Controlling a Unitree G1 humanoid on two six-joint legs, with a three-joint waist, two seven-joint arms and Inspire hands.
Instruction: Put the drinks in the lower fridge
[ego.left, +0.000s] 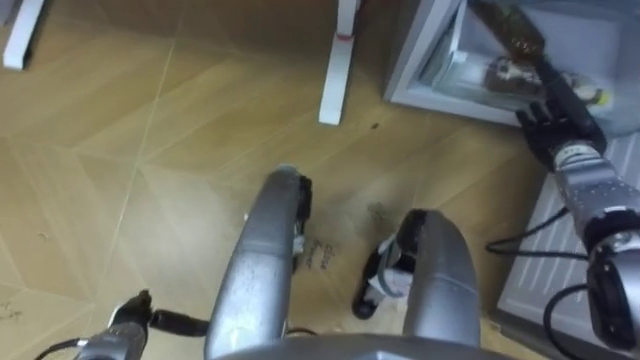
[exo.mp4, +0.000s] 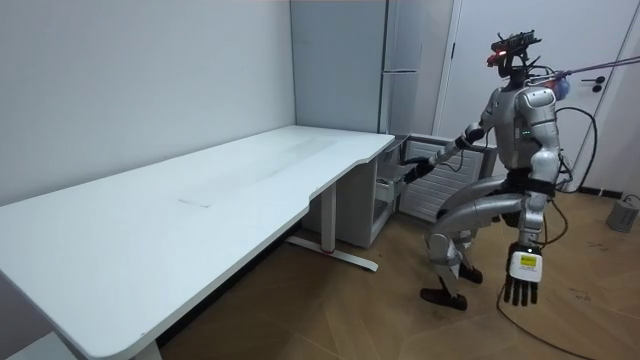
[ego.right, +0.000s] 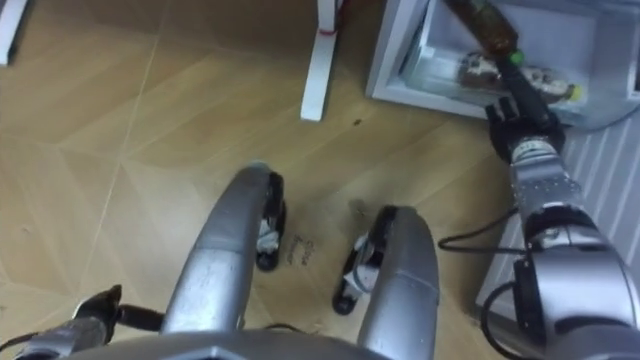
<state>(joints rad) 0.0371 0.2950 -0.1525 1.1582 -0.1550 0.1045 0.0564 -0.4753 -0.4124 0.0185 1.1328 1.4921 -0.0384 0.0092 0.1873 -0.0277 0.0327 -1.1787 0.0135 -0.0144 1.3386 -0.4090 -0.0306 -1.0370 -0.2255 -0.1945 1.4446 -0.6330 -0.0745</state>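
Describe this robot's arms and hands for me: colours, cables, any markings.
The arms are mostly silver-grey metal in rounded segments. The right forearm is a ribbed silver cylinder with a pale band at the wrist, and black cables loop beside it. The right hand is black. The left hand is black too, with a white, yellow-marked tag on its back.

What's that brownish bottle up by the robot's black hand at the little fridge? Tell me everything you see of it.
The bottle looks like clear plastic filled with brown drink, with a small green cap at its lower end. It is tilted, cap end towards the robot, in the opening of the lower fridge, above another bottle lying inside. The right hand reaches its cap end; whether it grips cannot be told.
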